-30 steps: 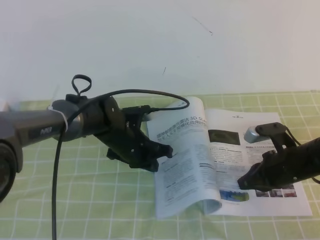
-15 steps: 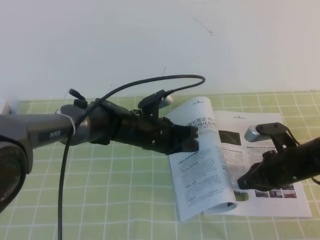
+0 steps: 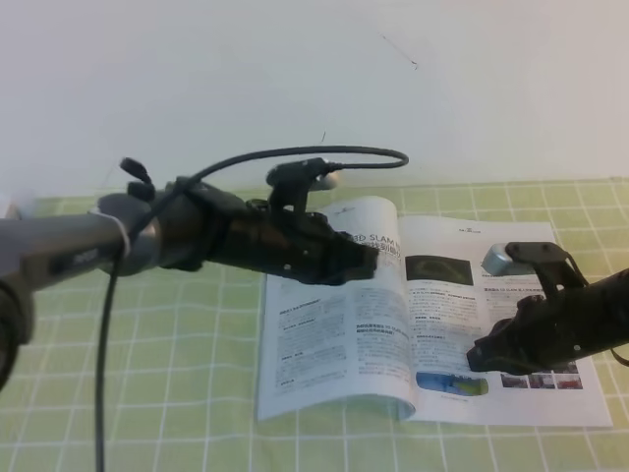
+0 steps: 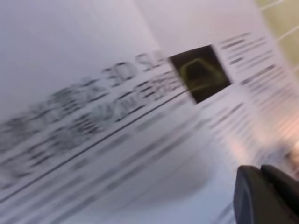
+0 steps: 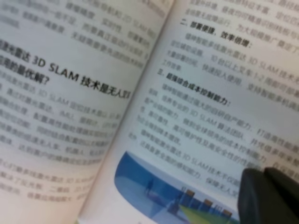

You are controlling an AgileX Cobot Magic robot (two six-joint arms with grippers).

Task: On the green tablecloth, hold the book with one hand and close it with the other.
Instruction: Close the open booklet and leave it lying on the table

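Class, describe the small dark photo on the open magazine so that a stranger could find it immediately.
Start with the green tablecloth, then the book lying open on it. Go to its right-hand page, just past the centre fold near the top: the dark photo sits there. It is the only nearly black rectangle, unlike the bright blue picture lower down the same page.

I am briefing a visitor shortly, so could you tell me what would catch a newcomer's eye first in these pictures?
The open book lies right of centre on the green cloth, its left page bowed upward. The left pincer reaches over that page's top, a black cable looping above its arm. The right pincer sits low over the right page, near the colour photos.
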